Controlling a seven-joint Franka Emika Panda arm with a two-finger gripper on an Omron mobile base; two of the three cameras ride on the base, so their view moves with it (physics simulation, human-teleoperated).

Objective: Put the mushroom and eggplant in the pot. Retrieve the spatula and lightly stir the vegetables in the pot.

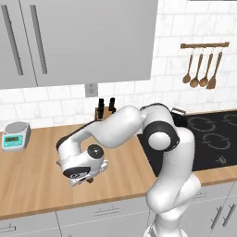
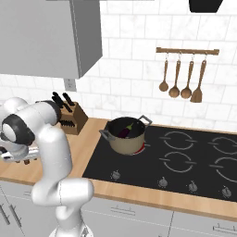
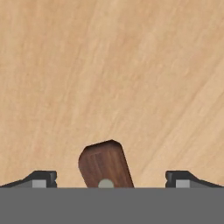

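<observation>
Left base view – arm: the white arm bends from the lower right over to the left and reaches down low over the wooden counter (image 1: 37, 185).
Left base view – gripper: the gripper (image 1: 88, 179) hangs just above the counter top, left of the black cooktop (image 1: 208, 139); its finger spread cannot be read from this side.
Left base view – surroundings: a kitchen scale (image 1: 15, 134) sits at the far left of the counter, a knife block (image 1: 104, 110) stands at the wall behind the arm, and wooden utensils (image 1: 201, 70) hang on a rail at the upper right.

Right base view – pot: the pot (image 2: 126, 135) stands on the near left burner of the cooktop, touching its surface.
Right base view – eggplant: the eggplant (image 2: 126, 130) lies inside the pot, dark purple against the dark interior.
Right base view – arm: its hand end is low at the left edge, over the counter, well apart from the pot.

Hand view – spatula: the brown wooden handle end of the spatula (image 3: 106, 164) lies on the counter, between the two finger tips and touching neither; the blade is out of sight.
Hand view – gripper state: the fingers stand wide apart, one on each side of the handle, holding nothing.
</observation>
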